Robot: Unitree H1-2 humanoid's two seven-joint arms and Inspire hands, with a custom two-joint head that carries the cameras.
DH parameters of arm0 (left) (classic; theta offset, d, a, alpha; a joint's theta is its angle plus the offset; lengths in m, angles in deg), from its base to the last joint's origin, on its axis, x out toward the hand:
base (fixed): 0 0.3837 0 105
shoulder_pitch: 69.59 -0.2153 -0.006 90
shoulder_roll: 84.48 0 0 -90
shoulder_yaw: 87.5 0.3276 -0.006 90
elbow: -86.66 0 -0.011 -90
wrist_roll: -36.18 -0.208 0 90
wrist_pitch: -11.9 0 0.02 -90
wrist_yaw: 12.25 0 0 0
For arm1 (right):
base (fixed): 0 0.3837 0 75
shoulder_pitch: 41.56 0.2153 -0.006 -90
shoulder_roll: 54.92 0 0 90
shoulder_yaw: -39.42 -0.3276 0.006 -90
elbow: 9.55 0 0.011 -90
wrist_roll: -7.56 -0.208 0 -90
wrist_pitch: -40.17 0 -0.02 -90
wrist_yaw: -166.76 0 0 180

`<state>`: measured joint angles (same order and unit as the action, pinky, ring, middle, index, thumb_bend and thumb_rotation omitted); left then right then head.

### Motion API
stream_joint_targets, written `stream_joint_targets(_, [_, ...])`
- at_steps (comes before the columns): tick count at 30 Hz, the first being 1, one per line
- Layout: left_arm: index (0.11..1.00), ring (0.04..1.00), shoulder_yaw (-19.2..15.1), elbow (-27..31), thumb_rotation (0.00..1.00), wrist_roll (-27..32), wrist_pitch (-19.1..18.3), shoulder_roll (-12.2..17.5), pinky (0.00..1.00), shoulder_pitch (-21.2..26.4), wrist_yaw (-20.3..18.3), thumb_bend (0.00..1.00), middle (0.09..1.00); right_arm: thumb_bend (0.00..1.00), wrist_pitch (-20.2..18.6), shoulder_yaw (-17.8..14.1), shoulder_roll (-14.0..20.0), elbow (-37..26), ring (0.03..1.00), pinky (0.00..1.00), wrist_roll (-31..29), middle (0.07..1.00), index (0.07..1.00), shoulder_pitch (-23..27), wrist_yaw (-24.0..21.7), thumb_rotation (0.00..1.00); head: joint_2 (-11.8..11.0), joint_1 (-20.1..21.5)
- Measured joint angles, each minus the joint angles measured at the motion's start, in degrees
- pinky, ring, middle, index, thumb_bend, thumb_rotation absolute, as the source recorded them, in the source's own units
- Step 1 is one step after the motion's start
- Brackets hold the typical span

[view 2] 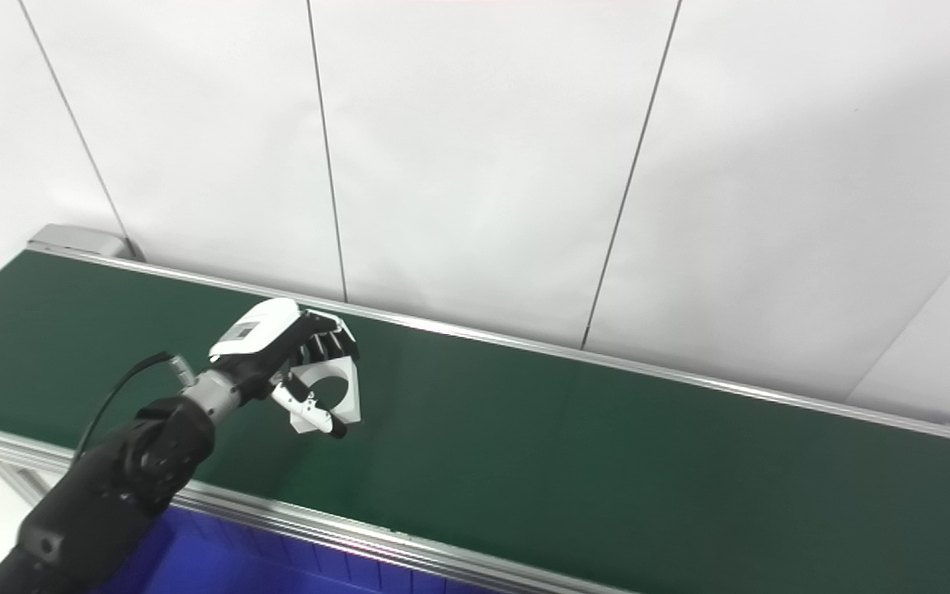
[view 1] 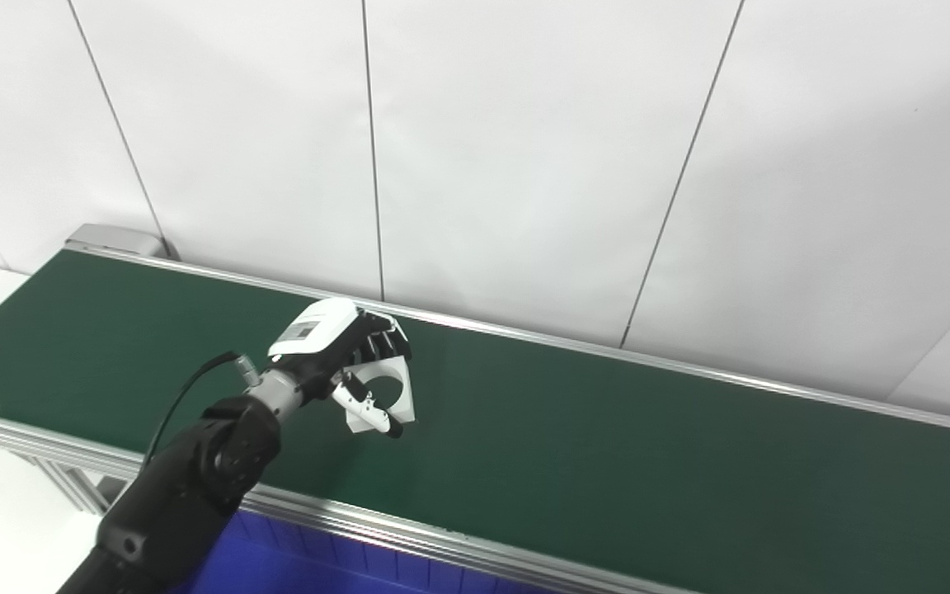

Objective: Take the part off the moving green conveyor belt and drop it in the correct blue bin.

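Observation:
A white flat part [view 1: 392, 395] with a round hole stands on edge over the green conveyor belt [view 1: 607, 445]. My left hand [view 1: 343, 351] reaches over the belt and is shut on the part, fingers over its top and thumb across its front. The same hand [view 2: 289, 351] and part [view 2: 335, 392] show in the right eye view. My right hand is not in view.
A blue bin [view 1: 310, 565] sits below the belt's near rail [view 1: 409, 528]. A white panelled wall stands behind the belt. The belt's end roller housing [view 1: 116, 239] is at the far left.

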<state>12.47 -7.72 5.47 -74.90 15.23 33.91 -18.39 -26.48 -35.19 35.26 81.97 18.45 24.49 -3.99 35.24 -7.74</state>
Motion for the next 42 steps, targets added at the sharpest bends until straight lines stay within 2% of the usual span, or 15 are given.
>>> stream_joint_targets(4, [0.517, 0.365, -0.52, 4.90, 0.00, 2.29, 0.35, -1.65, 0.24, -3.45, -0.21, 0.49, 0.443, 0.91, 0.00, -0.40, -0.15, -0.31, 0.791, 0.72, 0.20, 0.822, 0.894, -0.45, -0.29, 0.48, 0.89, 0.80])
stream_joint_targets(6, [0.516, 0.361, -0.65, 6.62, 0.00, 3.37, 0.62, -1.95, 0.21, -5.02, -0.68, 0.49, 0.436, 0.90, 0.00, -0.54, -0.37, -0.55, 0.789, 0.71, 0.51, 0.824, 0.895, -0.46, -0.31, 0.49, 2.55, 2.28])
stream_joint_targets(8, [0.493, 0.394, -0.79, 8.89, 0.00, 4.43, 0.85, -1.97, 0.19, -6.98, -1.03, 0.50, 0.474, 0.90, 0.00, -0.66, -0.46, -1.03, 0.783, 0.69, 0.90, 0.827, 0.897, -0.53, -0.32, 0.49, 3.25, 2.99])
stream_joint_targets(11, [0.509, 0.373, -0.81, 10.80, 0.00, 6.49, 2.21, -2.16, 0.22, -9.56, -1.51, 0.49, 0.457, 0.90, 0.00, -0.95, -0.62, -1.84, 0.776, 0.68, 0.80, 0.826, 0.897, -0.73, -0.83, 0.50, 4.57, 4.22])
stream_joint_targets(15, [0.515, 0.361, -0.61, 11.70, 0.00, 10.08, 6.06, -2.15, 0.23, -12.84, -2.84, 0.49, 0.455, 0.90, 0.00, -1.44, -1.31, -2.59, 0.773, 0.66, 0.72, 0.834, 0.903, -0.77, -2.06, 0.51, 7.21, 6.07])
stream_joint_targets(16, [0.512, 0.360, -0.56, 11.75, 0.00, 10.73, 6.74, -2.16, 0.21, -13.54, -3.14, 0.49, 0.447, 0.90, 0.00, -1.59, -1.49, -2.94, 0.778, 0.67, 0.70, 0.836, 0.908, -0.78, -2.27, 0.52, 8.69, 7.11])
stream_joint_targets(19, [0.513, 0.358, -0.31, 11.93, 0.00, 12.37, 7.70, -2.15, 0.22, -15.32, -4.17, 0.49, 0.449, 0.89, -0.04, -2.22, -2.15, -4.74, 0.793, 0.69, 0.58, 0.841, 0.911, -0.98, -3.29, 0.53, 9.67, 7.91])
stream_joint_targets(22, [0.501, 0.397, 0.56, 11.93, 0.00, 13.47, 9.35, -2.12, 0.32, -16.93, -5.51, 0.50, 0.495, 0.90, -0.11, -2.43, -3.14, -5.58, 0.812, 0.73, 0.54, 0.843, 0.916, -0.98, -4.30, 0.53, 11.43, 8.79])
stream_joint_targets(25, [0.494, 0.405, 1.55, 11.93, 0.00, 13.80, 9.59, -2.13, 0.34, -18.50, -6.83, 0.50, 0.507, 0.90, -0.11, -2.77, -4.05, -5.60, 0.824, 0.75, 0.46, 0.845, 0.918, -0.77, -5.18, 0.54, 11.61, 8.88])
stream_joint_targets(26, [0.496, 0.402, 1.78, 11.92, 0.00, 13.80, 9.75, -2.11, 0.33, -18.94, -7.18, 0.50, 0.506, 0.90, -0.11, -2.94, -4.26, -5.60, 0.826, 0.76, 0.36, 0.847, 0.919, -0.71, -5.37, 0.54, 12.74, 8.79])
stream_joint_targets(30, [0.508, 0.371, 2.74, 11.88, 0.00, 12.39, 11.70, -2.11, 0.24, -20.21, -7.41, 0.49, 0.473, 0.90, -0.40, -3.70, -4.37, -5.93, 0.822, 0.76, 0.28, 0.843, 0.919, -0.58, -6.53, 0.55, 13.54, 9.06])
stream_joint_targets(34, [0.492, 0.427, 4.02, 11.63, 0.00, 12.69, 13.16, -2.10, 0.36, -20.92, -8.29, 0.50, 0.489, 0.90, -0.82, -4.41, -4.73, -6.75, 0.820, 0.77, 1.12, 0.837, 0.917, -0.56, -6.59, 0.55, 14.33, 9.41])
stream_joint_targets(37, [0.499, 0.421, 5.01, 11.73, 0.00, 12.72, 12.53, -1.93, 0.37, -21.42, -10.32, 0.50, 0.489, 0.90, -1.25, -4.50, -5.04, -7.03, 0.815, 0.75, 1.52, 0.839, 0.918, -0.60, -7.14, 0.55, 15.03, 9.50])
stream_joint_targets(39, [0.505, 0.403, 6.05, 11.88, 0.00, 12.59, 9.91, -1.38, 0.35, -21.57, -12.76, 0.50, 0.487, 0.90, -1.61, -4.54, -5.18, -7.74, 0.817, 0.76, 1.54, 0.839, 0.919, -0.63, -7.59, 0.55, 15.04, 9.50])
stream_joint_targets(42, [0.501, 0.428, 7.21, 11.70, 0.00, 12.10, 8.66, -0.99, 0.41, -21.89, -14.62, 0.50, 0.494, 0.90, -1.73, -4.90, -5.35, -8.21, 0.818, 0.76, 1.54, 0.836, 0.916, -0.62, -7.77, 0.55, 15.56, 9.67])
